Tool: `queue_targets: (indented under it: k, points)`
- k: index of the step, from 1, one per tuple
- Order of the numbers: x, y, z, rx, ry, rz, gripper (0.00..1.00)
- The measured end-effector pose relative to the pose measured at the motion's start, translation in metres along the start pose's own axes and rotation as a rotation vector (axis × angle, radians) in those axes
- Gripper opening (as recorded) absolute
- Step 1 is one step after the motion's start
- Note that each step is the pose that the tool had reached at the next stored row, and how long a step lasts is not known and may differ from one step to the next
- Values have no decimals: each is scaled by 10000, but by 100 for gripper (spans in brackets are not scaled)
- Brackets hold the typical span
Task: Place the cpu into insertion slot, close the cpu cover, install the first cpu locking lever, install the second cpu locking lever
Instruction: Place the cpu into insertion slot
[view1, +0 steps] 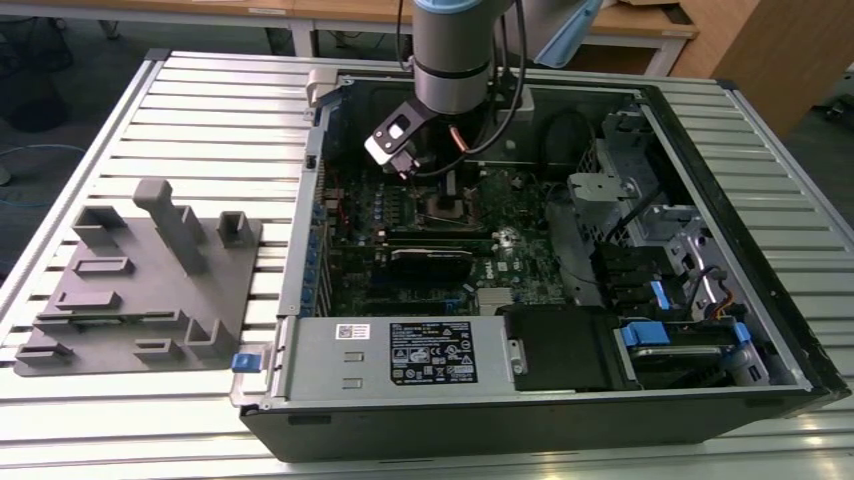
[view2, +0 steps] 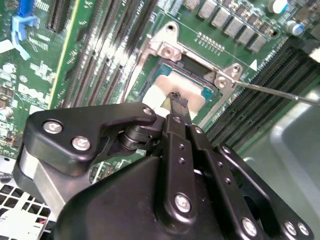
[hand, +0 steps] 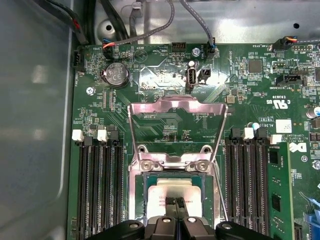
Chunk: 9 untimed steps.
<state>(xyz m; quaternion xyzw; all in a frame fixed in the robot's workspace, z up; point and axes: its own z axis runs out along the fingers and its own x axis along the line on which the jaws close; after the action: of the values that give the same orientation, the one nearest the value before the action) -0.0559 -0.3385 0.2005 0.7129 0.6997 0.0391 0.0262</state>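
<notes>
A robotics lab or test workshop. The desk (view1: 200, 110) is slotted aluminium profile, the kind built for bolting rigs down. On it a PC case (view1: 534, 430) lies on its side with the panel off, its motherboard (hand: 165, 75) bare and the cpu cover (hand: 176, 102) tipped up. Beside the case, toward the exterior view's left, sits a grey moulded fixture (view1: 147, 290) with slots and posts. An industrial arm (view1: 454, 50) reaches down into the case. Behind stand plain wooden tables (view1: 334, 12) on a dark floor (view1: 80, 60).
</notes>
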Motion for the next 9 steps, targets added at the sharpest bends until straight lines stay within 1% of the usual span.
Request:
queue_targets:
  k: [2,6,8,9]
  points:
    - [-3,3,-63,15,-25,-1,11]
    - [0,15,-190,14,-24,1,11]
    - [1,20,-240,15,-25,1,11]
    - [1,21,-251,15,-25,1,11]
